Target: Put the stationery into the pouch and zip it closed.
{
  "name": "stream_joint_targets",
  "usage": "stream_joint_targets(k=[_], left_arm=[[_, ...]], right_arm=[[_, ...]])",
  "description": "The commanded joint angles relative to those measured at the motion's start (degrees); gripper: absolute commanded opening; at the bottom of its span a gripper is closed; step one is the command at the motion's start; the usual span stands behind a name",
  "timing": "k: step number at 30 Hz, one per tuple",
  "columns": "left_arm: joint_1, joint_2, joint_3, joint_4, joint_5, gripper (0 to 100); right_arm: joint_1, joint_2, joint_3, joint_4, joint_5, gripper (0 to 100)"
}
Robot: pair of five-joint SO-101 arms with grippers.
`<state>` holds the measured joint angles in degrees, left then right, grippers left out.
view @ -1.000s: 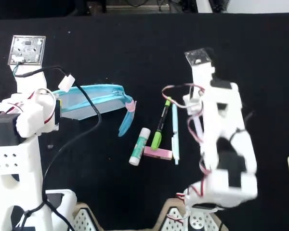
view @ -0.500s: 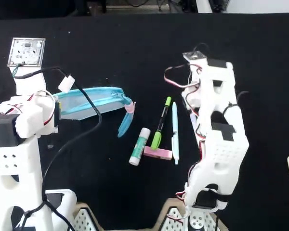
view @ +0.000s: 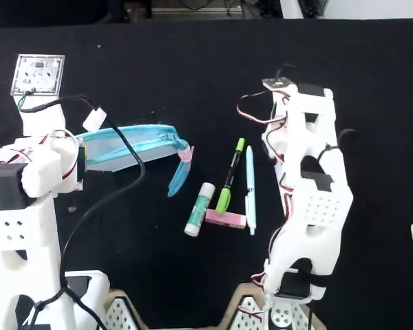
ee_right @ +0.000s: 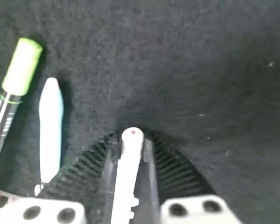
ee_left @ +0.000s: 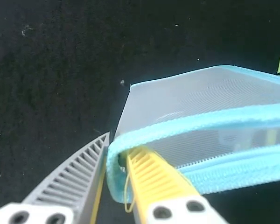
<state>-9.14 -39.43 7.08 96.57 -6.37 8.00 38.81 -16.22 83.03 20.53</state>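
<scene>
Right arm has lowered to the tabletop; the pouch (view: 134,141) has not shifted. The right end effector (ee_right: 130,135) is clenched on a white pen (ee_right: 128,163), just right of the highlighter (view: 229,175). The left end effector (ee_left: 116,149) grasps the pouch rim.

Likely faults: the pen is gripped lengthwise and may slide out, or snag the narrow mouth.

The pouch lies left of centre on the tabletop (view: 193,69), with its long axis left to right and the zip pull at right. The pen points up-frame.
</scene>
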Motion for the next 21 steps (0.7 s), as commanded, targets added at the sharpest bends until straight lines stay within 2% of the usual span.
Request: stream_joint_targets(k=[1, 6, 12, 15, 21], left_arm=[[-0.1, 0.2, 1.4, 0.6, 0.4, 3], [-0.1, 0.2, 1.4, 0.5, 0.5, 3], [-0.1, 0.2, 1.4, 0.5, 0.5, 3], [-0.1, 0.2, 1.4, 0.7, 0.4, 3], [-0.1, 0.2, 1.4, 0.8, 0.4, 3]], right_arm=[[-0.2, -4.7, 1.0, 2.4, 1.2, 1.1], [-1.4, -21.2, 0.9, 9.7, 0.8, 1.1], [-7.2, -47.0, 1.0, 17.8, 0.1, 1.1], [-12.1, -60.6, 1.0, 17.8, -4.0, 1.1], [-28.9, -78.9, 0.6, 15.1, -10.5, 1.1]])
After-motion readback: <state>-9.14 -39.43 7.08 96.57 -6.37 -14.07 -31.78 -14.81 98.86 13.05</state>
